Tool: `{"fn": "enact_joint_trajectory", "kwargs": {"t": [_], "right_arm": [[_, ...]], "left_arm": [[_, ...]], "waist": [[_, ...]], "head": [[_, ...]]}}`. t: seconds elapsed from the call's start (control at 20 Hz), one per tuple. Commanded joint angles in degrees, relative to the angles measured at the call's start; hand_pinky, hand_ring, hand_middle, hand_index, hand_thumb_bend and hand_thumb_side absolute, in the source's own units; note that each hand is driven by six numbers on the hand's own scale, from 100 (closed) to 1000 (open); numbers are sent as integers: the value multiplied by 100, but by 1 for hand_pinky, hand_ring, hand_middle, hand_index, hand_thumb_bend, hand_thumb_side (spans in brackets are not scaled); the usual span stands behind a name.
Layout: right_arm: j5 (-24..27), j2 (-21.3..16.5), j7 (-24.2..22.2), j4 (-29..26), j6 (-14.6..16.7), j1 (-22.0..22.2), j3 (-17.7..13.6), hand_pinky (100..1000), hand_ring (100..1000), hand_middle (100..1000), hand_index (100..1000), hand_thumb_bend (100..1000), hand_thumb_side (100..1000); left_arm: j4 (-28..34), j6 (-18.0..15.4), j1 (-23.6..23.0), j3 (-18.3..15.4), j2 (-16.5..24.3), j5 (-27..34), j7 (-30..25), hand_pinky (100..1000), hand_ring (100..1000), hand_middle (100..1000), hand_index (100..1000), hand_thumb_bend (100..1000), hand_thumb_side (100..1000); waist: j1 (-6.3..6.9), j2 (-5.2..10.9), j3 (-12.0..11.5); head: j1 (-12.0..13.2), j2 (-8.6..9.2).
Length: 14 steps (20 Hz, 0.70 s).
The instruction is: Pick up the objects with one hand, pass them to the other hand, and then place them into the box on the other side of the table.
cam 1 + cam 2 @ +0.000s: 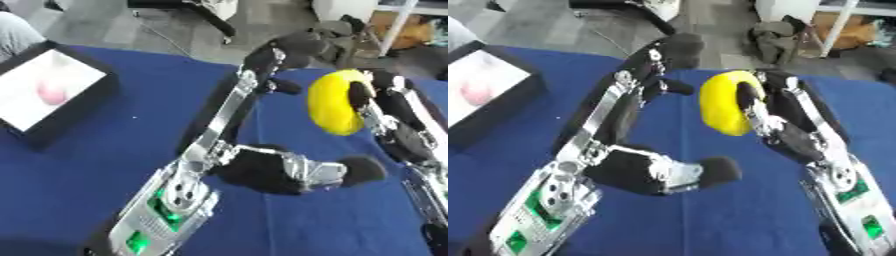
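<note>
Right hand (776,117) curls its fingers (750,102) round the yellow lemon (721,110) above bare blue bench (737,220); left hand (654,165) spread wide beside it; box (52,92) at left edge

A smooth yellow rounded object (723,110) is held up above the blue table at about one o'clock, while a black-walled white box (54,90) with a pink item (51,93) inside is seen at ten o'clock.

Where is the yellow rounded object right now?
The yellow rounded object is held up over the blue table, right of centre in both views, in the curled fingers of the right hand, with the open left hand just beside it.
</note>
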<state>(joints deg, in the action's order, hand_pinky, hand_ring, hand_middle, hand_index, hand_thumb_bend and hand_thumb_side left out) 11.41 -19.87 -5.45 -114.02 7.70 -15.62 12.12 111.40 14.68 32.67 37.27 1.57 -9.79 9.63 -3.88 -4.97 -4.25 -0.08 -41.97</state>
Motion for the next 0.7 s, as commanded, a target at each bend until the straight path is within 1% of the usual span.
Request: {"fn": "enact_joint_trajectory", "kwargs": {"t": [0.05, 0.1, 0.35, 0.55, 0.7], "right_arm": [[72, -24, -43, -57, 17, -64, -10, 652, 644, 413, 464, 100, 470], [79, -22, -48, -57, 18, -64, -10, 652, 644, 413, 464, 100, 470], [103, -7, -62, -57, 6, -60, -22, 653, 646, 414, 465, 100, 470], [129, -11, -90, -57, 7, -62, -40, 655, 647, 415, 452, 100, 470], [136, -11, -96, -57, 5, -61, -47, 655, 648, 415, 446, 100, 470]], "left_arm": [[-186, -38, 135, 95, -187, -281, -12, 745, 858, 868, 841, 718, 289], [-251, -68, 141, 117, -212, -335, -11, 746, 859, 868, 842, 688, 271], [-514, -228, 150, 210, -195, -840, -159, 749, 858, 863, 846, 639, 233], [-639, -318, 135, 130, -120, -1298, -278, 751, 858, 862, 848, 620, 214], [-705, -337, 132, 49, -104, -1459, -233, 751, 858, 861, 847, 607, 204]], "waist": [[0, 94, 28], [-1, 95, 32], [1, 98, 61], [8, 91, 59], [8, 89, 56]], "head": [[19, 9], [20, 4], [23, -26], [8, -17], [0, -16]]}}
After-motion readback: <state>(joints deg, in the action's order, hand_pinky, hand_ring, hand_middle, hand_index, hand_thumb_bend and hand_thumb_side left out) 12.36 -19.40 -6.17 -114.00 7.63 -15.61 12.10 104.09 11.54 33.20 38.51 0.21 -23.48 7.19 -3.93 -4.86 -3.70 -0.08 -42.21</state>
